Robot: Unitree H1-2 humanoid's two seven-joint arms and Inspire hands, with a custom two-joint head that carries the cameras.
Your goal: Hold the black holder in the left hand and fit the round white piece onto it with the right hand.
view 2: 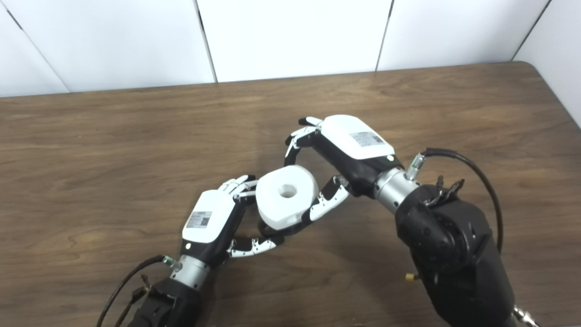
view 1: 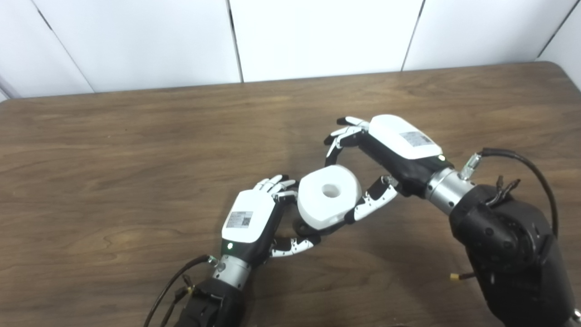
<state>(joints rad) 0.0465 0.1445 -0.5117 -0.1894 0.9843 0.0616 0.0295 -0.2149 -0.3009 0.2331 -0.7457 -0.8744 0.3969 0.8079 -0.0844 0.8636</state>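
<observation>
The round white piece [view 1: 327, 195], a thick disc with a hole in its middle, sits tilted on top of the black holder [view 1: 305, 228]. Only the holder's dark base shows beneath the disc. My left hand [view 1: 254, 218] is shut on the holder from the left, fingers against the disc's left edge and thumb under the base. My right hand [view 1: 363, 168] spans the disc from the right. Its thumb presses the disc's near right side and its fingertips [view 1: 330, 156] reach the far rim. The holder's upper part is hidden by the disc.
The brown wooden table [view 1: 136, 159] carries nothing else that I can see. Its back edge meets a white panelled wall [view 1: 317, 36]. The table's right corner [view 1: 558, 68] curves away at the far right. A black cable [view 1: 526, 163] loops off my right wrist.
</observation>
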